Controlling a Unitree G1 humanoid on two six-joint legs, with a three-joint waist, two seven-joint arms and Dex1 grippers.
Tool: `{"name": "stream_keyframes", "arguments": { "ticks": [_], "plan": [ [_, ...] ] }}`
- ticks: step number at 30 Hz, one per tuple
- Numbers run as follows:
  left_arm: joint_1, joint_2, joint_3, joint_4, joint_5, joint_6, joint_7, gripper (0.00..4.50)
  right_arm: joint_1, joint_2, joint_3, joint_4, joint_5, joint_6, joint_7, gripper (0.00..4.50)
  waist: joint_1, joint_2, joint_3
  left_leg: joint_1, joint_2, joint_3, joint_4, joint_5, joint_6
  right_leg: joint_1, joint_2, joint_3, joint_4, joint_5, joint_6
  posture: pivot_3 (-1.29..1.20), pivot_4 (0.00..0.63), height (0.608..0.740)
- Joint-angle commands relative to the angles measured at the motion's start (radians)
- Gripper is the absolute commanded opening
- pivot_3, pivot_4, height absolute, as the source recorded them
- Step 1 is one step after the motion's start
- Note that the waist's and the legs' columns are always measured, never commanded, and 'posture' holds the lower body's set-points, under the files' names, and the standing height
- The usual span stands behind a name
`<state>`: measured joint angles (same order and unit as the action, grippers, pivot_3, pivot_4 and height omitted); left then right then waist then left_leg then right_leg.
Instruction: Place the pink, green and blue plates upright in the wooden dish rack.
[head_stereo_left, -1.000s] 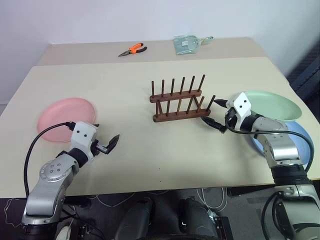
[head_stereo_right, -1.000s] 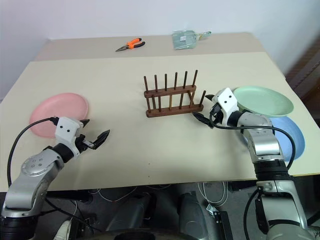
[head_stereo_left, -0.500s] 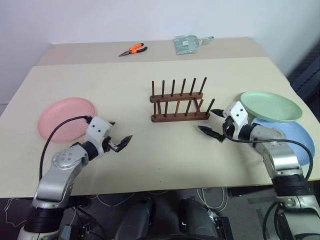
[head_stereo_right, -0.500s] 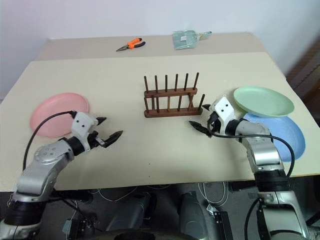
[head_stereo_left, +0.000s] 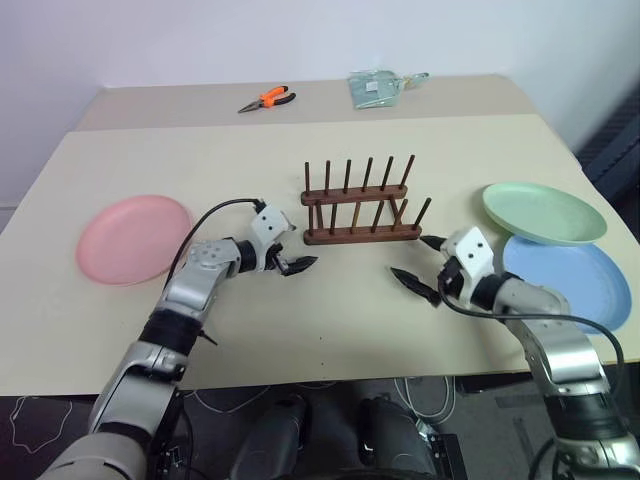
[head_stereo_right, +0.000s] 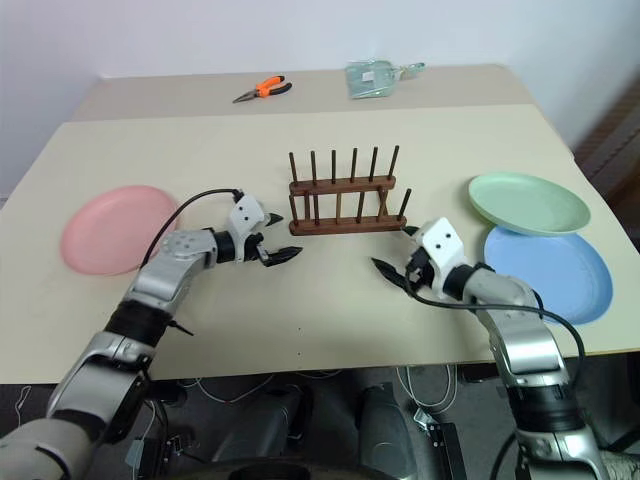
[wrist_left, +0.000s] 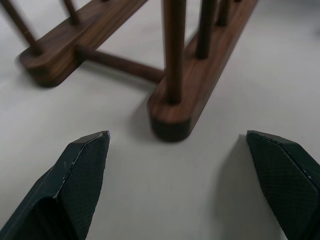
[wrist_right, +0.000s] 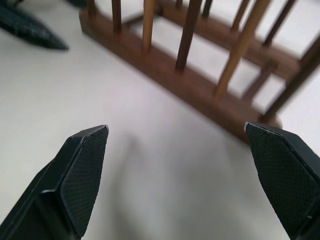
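The left gripper (head_stereo_left: 288, 254) and right gripper (head_stereo_left: 423, 266) stand wide open and empty, just beside the wooden dish rack (head_stereo_left: 360, 208). Well left of the rack lies the pink plate (head_stereo_left: 133, 238); right of it the green plate (head_stereo_left: 543, 211) overlaps the blue plate (head_stereo_left: 568, 281). The plates look stiff, light and smooth, so the rim is probably the best hold.

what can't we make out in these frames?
- Packet at the table's far edge: too small in the head views to identify.
- Blue plate: far rim hidden under the green plate.
- Rack: peg tops cut off by the left wrist view's edge.
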<state>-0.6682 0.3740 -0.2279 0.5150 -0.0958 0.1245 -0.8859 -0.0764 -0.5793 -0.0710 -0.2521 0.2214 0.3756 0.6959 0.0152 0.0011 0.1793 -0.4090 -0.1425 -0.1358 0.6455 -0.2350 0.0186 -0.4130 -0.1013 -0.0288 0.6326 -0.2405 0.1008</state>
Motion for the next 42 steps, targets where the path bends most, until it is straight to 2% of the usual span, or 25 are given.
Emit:
{"name": "stream_keyframes", "arguments": {
  "ticks": [1, 2, 4, 9, 10, 15, 20, 22, 23, 27, 28, 29, 32, 35, 38, 40, 42],
  "plan": [
    [-0.042, -0.033, -0.035, 0.134, 0.046, -0.086, -0.041, 4.50, 0.039, -0.024, -0.056, -0.109, 0.025, 0.029, -0.018, 4.45, 0.000, 0.000, 0.000, 0.000, 0.000, 0.000, 0.000, 0.000, 0.000, 0.000, 0.000, 0.000, 0.000, 0.000, 0.000, 0.00, 0.150, 0.740],
    [-0.057, -0.045, -0.030, 0.167, 0.049, -0.103, -0.043, 3.99, 0.051, -0.027, -0.066, -0.123, 0.029, 0.038, -0.021, 4.50, 0.000, 0.000, 0.000, 0.000, 0.000, 0.000, 0.001, 0.000, 0.000, 0.001, 0.000, 0.000, 0.000, 0.000, 0.000, 0.00, 0.150, 0.740],
    [-0.074, -0.059, -0.019, 0.209, 0.048, -0.132, -0.058, 3.30, 0.071, -0.031, -0.077, -0.146, 0.030, 0.050, -0.026, 4.50, 0.001, 0.000, 0.000, 0.000, 0.000, 0.000, 0.001, 0.000, 0.000, 0.001, 0.000, 0.000, 0.000, 0.000, 0.000, 0.00, 0.150, 0.740],
    [-0.061, -0.067, -0.005, 0.199, 0.035, -0.160, -0.104, 0.91, 0.086, -0.046, -0.084, -0.161, 0.035, 0.067, -0.025, 4.50, -0.002, -0.001, -0.001, 0.001, 0.000, 0.000, 0.001, 0.000, 0.001, 0.001, 0.000, 0.000, 0.000, 0.000, 0.000, 0.00, 0.150, 0.740],
    [-0.049, -0.067, -0.001, 0.177, 0.026, -0.159, -0.119, 0.77, 0.084, -0.048, -0.084, -0.158, 0.035, 0.068, -0.023, 4.50, -0.003, 0.000, -0.001, 0.001, 0.000, 0.000, 0.001, 0.000, 0.001, 0.001, 0.000, 0.000, 0.000, 0.000, 0.000, 0.00, 0.150, 0.740],
    [0.040, -0.033, -0.019, 0.004, 0.026, -0.159, -0.174, 0.77, 0.080, -0.074, -0.080, -0.127, 0.027, 0.067, -0.002, 4.50, -0.002, 0.000, -0.001, 0.001, 0.000, 0.000, 0.000, 0.000, 0.001, 0.001, 0.000, 0.000, 0.000, 0.000, 0.000, 0.00, 0.150, 0.740],
    [0.157, 0.025, -0.047, -0.250, 0.004, -0.089, -0.235, 0.77, 0.121, -0.110, -0.112, -0.111, 0.039, 0.068, 0.027, 4.50, -0.002, 0.000, -0.001, 0.001, 0.000, 0.000, 0.000, 0.000, 0.001, 0.001, 0.000, 0.000, 0.000, 0.000, 0.000, 0.00, 0.150, 0.740],
    [0.184, 0.042, -0.046, -0.310, -0.016, -0.035, -0.252, 1.81, 0.153, -0.124, -0.132, -0.112, 0.038, 0.063, 0.033, 4.50, 0.001, 0.000, -0.001, 0.001, 0.000, 0.000, 0.000, 0.000, 0.001, 0.001, 0.000, 0.000, 0.000, 0.000, 0.000, 0.00, 0.150, 0.740],
    [0.188, 0.047, -0.038, -0.309, -0.013, -0.018, -0.242, 2.18, 0.167, -0.129, -0.137, -0.114, 0.037, 0.061, 0.033, 4.50, 0.001, 0.000, -0.001, 0.000, 0.000, 0.000, 0.000, -0.001, 0.001, 0.001, 0.000, 0.000, 0.000, 0.000, 0.000, 0.00, 0.150, 0.740],
    [0.195, 0.087, -0.027, -0.280, 0.053, -0.039, -0.175, 4.16, 0.198, -0.134, -0.137, -0.126, 0.031, 0.053, 0.033, 4.50, -0.003, 0.000, -0.001, 0.001, 0.000, 0.000, 0.001, -0.001, 0.001, 0.001, 0.000, 0.000, 0.000, 0.000, 0.000, 0.00, 0.150, 0.740],
    [0.205, 0.105, -0.018, -0.289, 0.056, -0.022, -0.163, 4.47, 0.204, -0.136, -0.136, -0.129, 0.032, 0.056, 0.034, 4.50, -0.004, 0.001, -0.001, 0.001, 0.001, 0.000, 0.000, -0.001, 0.001, 0.001, 0.000, 0.000, 0.000, 0.000, 0.000, 0.00, 0.150, 0.740],
    [0.224, 0.127, -0.004, -0.315, 0.043, 0.009, -0.164, 4.49, 0.211, -0.138, -0.134, -0.132, 0.032, 0.055, 0.039, 4.24, -0.005, 0.001, -0.001, 0.001, 0.001, 0.000, 0.000, -0.001, 0.001, 0.001, 0.000, 0.000, 0.000, 0.000, 0.000, 0.00, 0.150, 0.740],
    [0.272, 0.172, 0.018, -0.386, -0.001, 0.076, -0.184, 4.50, 0.225, -0.139, -0.131, -0.140, 0.038, 0.052, 0.049, 3.24, -0.007, 0.001, -0.001, 0.001, 0.001, 0.000, 0.000, -0.001, 0.001, 0.001, 0.001, 0.001, 0.000, 0.000, 0.000, 0.00, 0.150, 0.740],
    [0.364, 0.218, 0.046, -0.524, -0.080, 0.179, -0.210, 3.60, 0.228, -0.135, -0.118, -0.144, 0.045, 0.050, 0.058, 1.64, -0.008, 0.003, -0.002, 0.001, 0.002, 0.000, 0.000, -0.001, 0.001, 0.000, 0.002, 0.003, 0.000, 0.000, 0.000, 0.00, 0.150, 0.740],
    [0.416, 0.237, 0.042, -0.627, -0.126, 0.247, -0.214, 2.09, 0.220, -0.130, -0.100, -0.137, 0.038, 0.047, 0.059, 0.07, -0.002, 0.003, -0.002, 0.001, 0.002, 0.000, 0.000, -0.001, 0.001, 0.000, 0.002, 0.004, 0.000, 0.000, 0.000, 0.00, 0.150, 0.740],
    [0.438, 0.207, 0.003, -0.690, -0.119, 0.281, -0.173, 1.11, 0.194, -0.123, -0.066, -0.106, 0.016, 0.036, 0.052, 0.00, 0.000, 0.003, -0.002, 0.001, 0.002, 0.000, 0.000, -0.001, 0.001, 0.001, 0.002, 0.004, -0.001, 0.000, 0.000, 0.00, 0.150, 0.740],
    [0.439, 0.160, -0.037, -0.712, -0.089, 0.291, -0.117, 1.11, 0.159, -0.116, -0.033, -0.066, -0.018, 0.028, 0.030, 0.00, 0.004, 0.003, -0.002, 0.001, 0.001, 0.000, 0.000, -0.001, 0.001, 0.002, 0.002, 0.004, -0.002, 0.000, 0.000, 0.00, 0.150, 0.740]
  ]
}}
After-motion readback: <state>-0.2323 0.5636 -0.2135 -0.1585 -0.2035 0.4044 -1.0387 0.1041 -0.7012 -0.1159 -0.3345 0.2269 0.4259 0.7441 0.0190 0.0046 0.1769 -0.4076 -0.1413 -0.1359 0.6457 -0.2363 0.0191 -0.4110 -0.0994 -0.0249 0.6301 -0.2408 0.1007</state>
